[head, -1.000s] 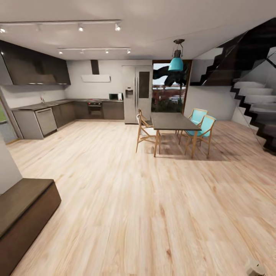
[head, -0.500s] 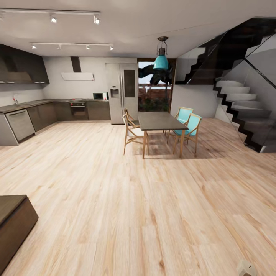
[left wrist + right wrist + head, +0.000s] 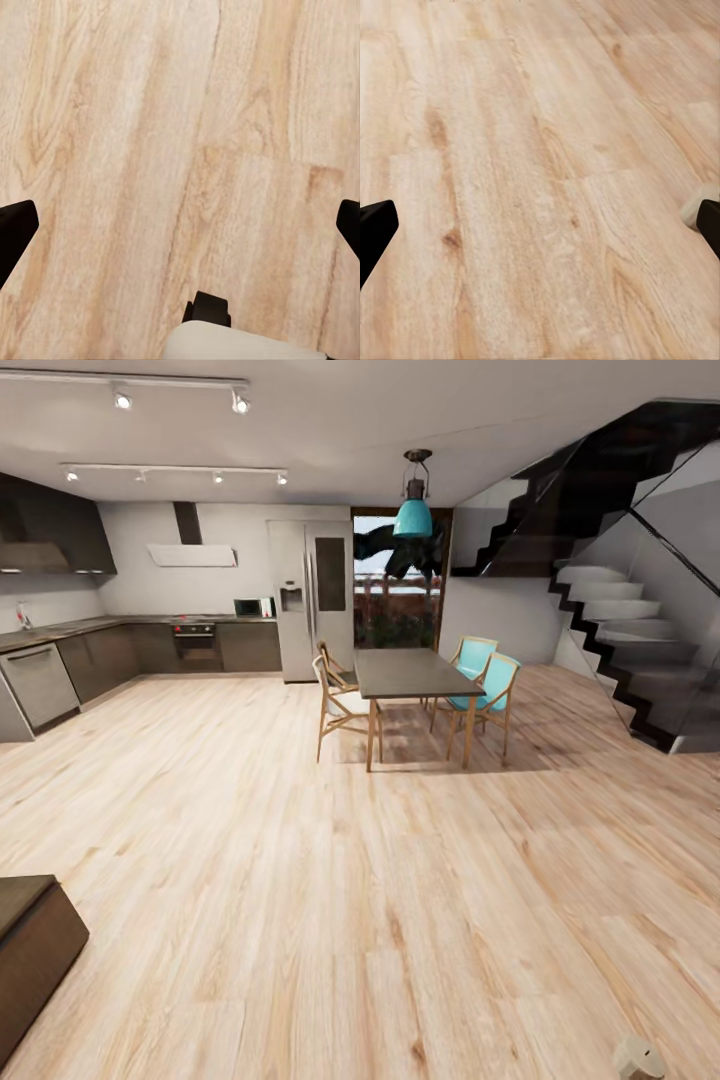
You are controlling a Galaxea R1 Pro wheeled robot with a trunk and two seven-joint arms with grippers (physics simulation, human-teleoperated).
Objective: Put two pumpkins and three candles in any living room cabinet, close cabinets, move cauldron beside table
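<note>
Scanning open wood floor (image 3: 330,920), I'm seeing the cabinet (image 3: 30,950) at my left; both arms' fingers (image 3: 15,232) are spread, grasping nothing. I'm risking clipping its corner while turning.

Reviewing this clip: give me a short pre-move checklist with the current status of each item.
1. Left gripper jaws apart, nothing between them: ok.
2. Right gripper jaws apart, nothing between them: ok.
3. Light wooden plank floor ahead free of obstacles: ok.
4. Long low dark brown wooden cabinet at the near left, drawers closed: cannot tell.
5. Dark dining table with teal chairs well ahead, no collision risk: ok.
</note>
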